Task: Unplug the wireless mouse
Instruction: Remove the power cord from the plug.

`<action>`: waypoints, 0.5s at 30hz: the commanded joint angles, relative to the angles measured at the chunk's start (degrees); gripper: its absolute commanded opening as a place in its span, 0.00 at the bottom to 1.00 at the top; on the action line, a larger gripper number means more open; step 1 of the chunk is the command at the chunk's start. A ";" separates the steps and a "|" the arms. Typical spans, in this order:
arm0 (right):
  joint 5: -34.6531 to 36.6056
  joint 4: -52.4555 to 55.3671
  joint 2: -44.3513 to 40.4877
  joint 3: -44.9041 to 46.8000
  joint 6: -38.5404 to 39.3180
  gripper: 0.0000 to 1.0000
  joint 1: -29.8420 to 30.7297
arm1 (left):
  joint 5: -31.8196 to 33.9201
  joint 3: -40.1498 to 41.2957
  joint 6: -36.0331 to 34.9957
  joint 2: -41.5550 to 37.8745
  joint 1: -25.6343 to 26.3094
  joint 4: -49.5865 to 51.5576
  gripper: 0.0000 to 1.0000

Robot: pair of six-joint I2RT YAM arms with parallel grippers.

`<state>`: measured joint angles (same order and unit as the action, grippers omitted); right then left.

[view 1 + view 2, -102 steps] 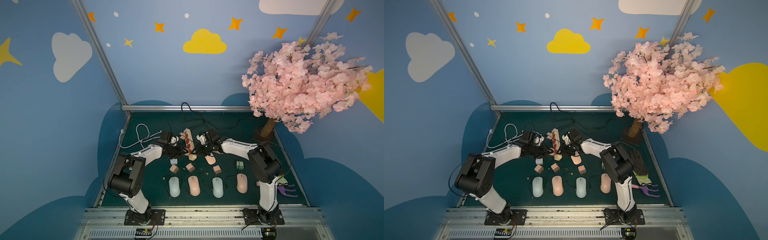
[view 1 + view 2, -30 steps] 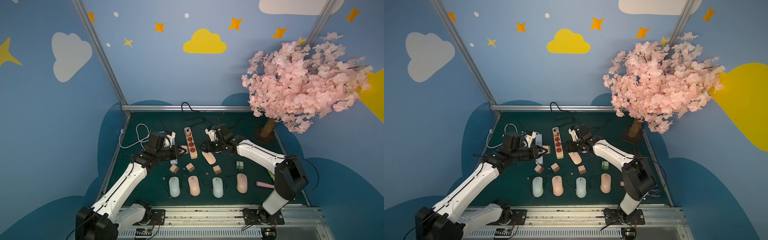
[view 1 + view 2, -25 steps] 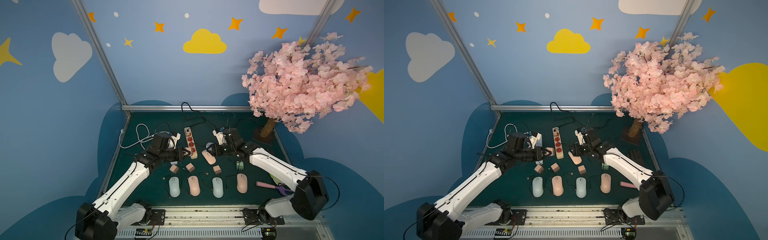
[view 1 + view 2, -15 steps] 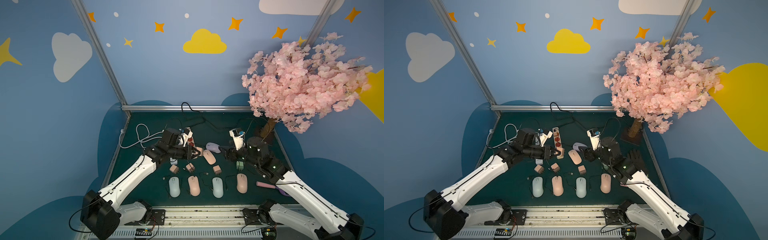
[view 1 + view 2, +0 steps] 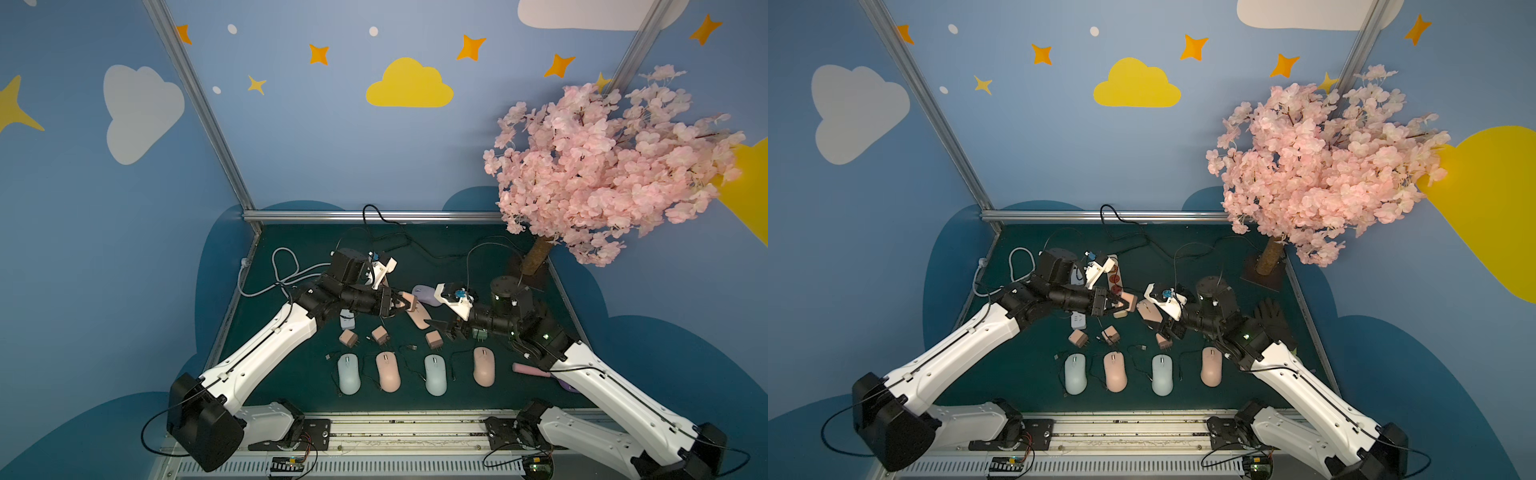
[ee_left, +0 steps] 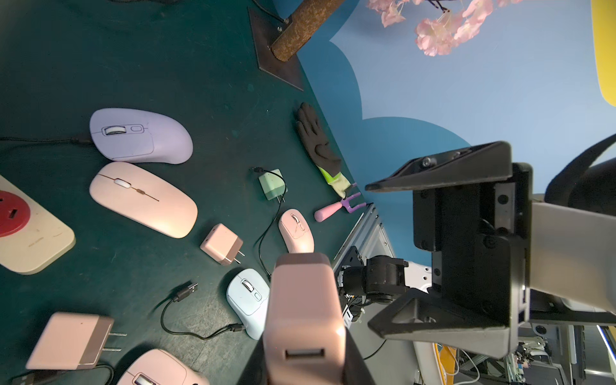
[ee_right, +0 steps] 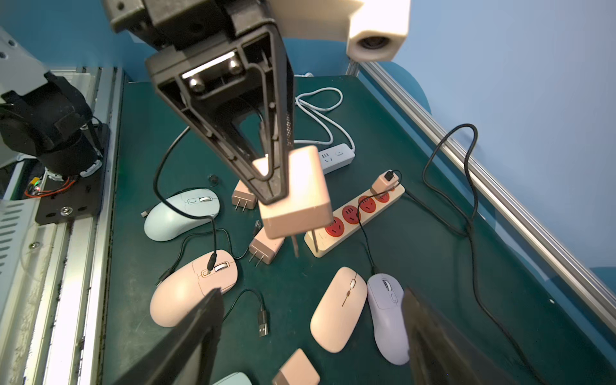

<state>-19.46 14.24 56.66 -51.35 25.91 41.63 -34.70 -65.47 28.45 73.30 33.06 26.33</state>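
"Holding the pink charger [image 7: 300,200] up off the desk [image 7: 416,253], prongs down — why does the left gripper [image 7: 283,186] carry it like that?"

"Its jaws are clamped on the block's sides, so the prongs and the USB port are left free. The port looks empty in the left wrist view. The charger hangs above the front end of the power strip [image 7: 353,213], out of its sockets."

"And the right gripper [image 6: 370,255]?"

"Jaws spread wide, nothing between them, facing the charger — placed, I'd guess, to take a cable or the block."

"Where is the mouse?"

"The flat pink mouse [image 7: 336,310] lies mid-desk with no lead in it, just beside the purple mouse [image 7: 388,316]. That one has a cable running to a small adapter [image 7: 385,181] in the strip's end nearest the back edge. Which mouse the held charger belongs to, I cannot tell."
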 commanded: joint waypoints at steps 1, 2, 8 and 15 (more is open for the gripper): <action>-0.86 -0.90 2.56 -3.90 6.01 0.83 1.64 | -2.22 -1.14 -1.44 -0.33 0.34 0.71 0.04; -0.47 -0.73 3.44 -4.54 6.61 0.83 2.23 | -2.36 -0.99 -1.37 -0.38 0.42 0.66 0.04; 1.27 -3.31 7.19 -5.76 6.57 0.77 4.37 | -3.10 -0.79 -0.96 -0.51 0.69 -0.39 0.04; 2.74 -4.87 10.24 -6.65 6.31 0.59 6.14 | -3.58 -0.80 -0.86 -0.43 1.05 -0.57 0.04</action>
<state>-17.67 11.35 66.28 -56.05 32.14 47.09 -36.75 -65.47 28.34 73.30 33.82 26.55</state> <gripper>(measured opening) 0.608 0.281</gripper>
